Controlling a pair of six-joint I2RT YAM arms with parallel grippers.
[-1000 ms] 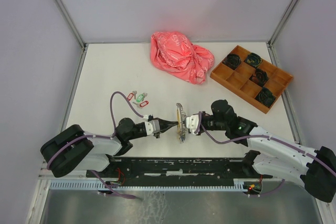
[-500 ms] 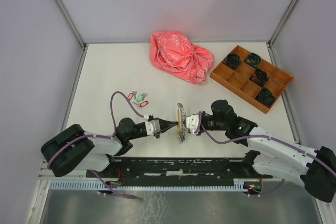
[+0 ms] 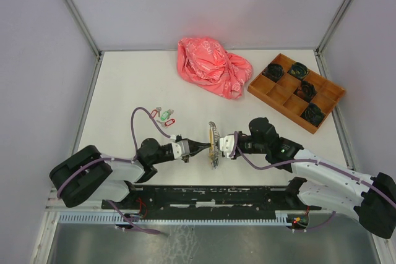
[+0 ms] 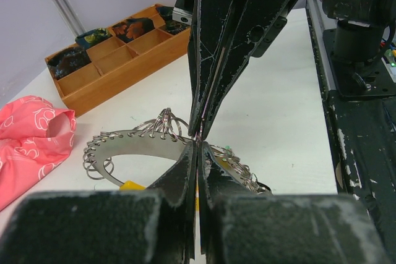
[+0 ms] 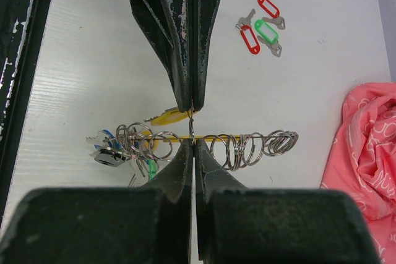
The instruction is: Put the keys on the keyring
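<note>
The keyring [image 3: 213,143] stands on edge between my two gripper tips near the table's front. It is a thin silver arc [image 4: 139,145] strung with many small wire loops [image 5: 247,148]. My right gripper [image 5: 193,142] is shut on its yellowish rim. My left gripper [image 5: 190,107] is shut on one small loop [image 5: 192,125] that hangs from that rim. A yellow-tagged key [image 5: 167,116] lies beside the left tips. Blue- and green-tagged keys [image 5: 114,153] bunch at one end of the ring. Three loose keys [image 3: 163,115] with red and green tags [image 5: 260,29] lie on the table to the left.
A crumpled pink bag [image 3: 213,66] lies at the back centre. A wooden compartment tray [image 3: 278,104] with dark objects in some cells sits at the back right. The arms' black base rail [image 3: 204,196] runs along the near edge.
</note>
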